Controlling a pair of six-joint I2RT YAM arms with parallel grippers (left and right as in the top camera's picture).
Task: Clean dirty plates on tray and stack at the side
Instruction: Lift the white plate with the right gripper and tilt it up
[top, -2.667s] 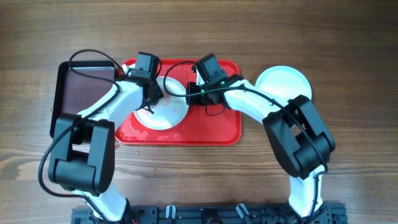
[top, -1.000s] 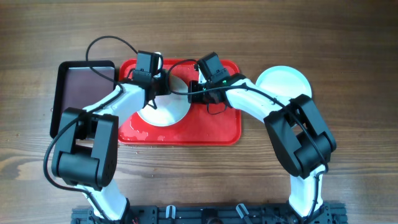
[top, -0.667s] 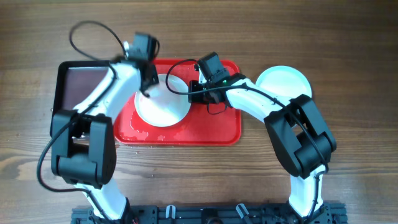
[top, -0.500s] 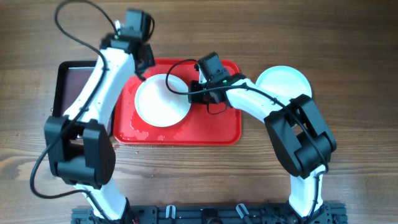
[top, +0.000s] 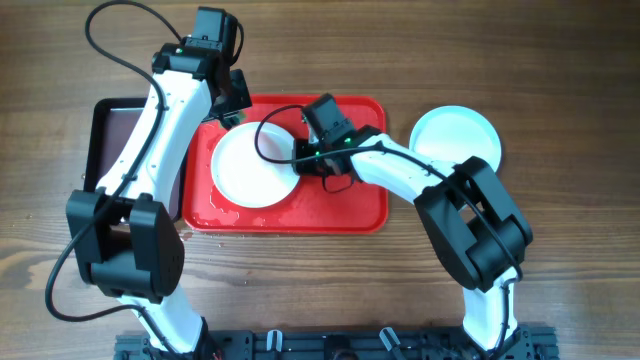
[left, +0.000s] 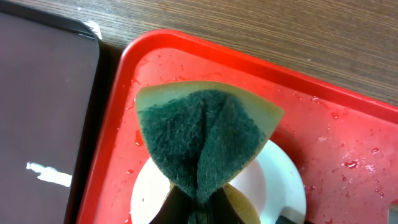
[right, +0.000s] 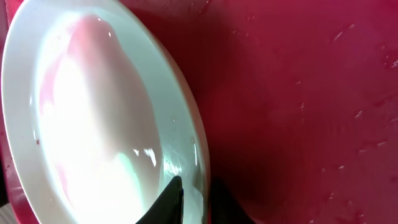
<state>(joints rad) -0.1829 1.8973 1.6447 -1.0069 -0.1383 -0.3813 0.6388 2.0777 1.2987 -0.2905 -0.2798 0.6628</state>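
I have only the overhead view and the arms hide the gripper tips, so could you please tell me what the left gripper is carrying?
Observer: The left gripper pinches a folded sponge, with its green scouring face towards the wrist camera and a yellow layer behind.
Operator: Thank you. How does the right gripper sit at the plate?
Observer: The right gripper straddles the rim of the plate, one fingertip inside the plate and the other over the red tray. I cannot tell whether it is clamping.
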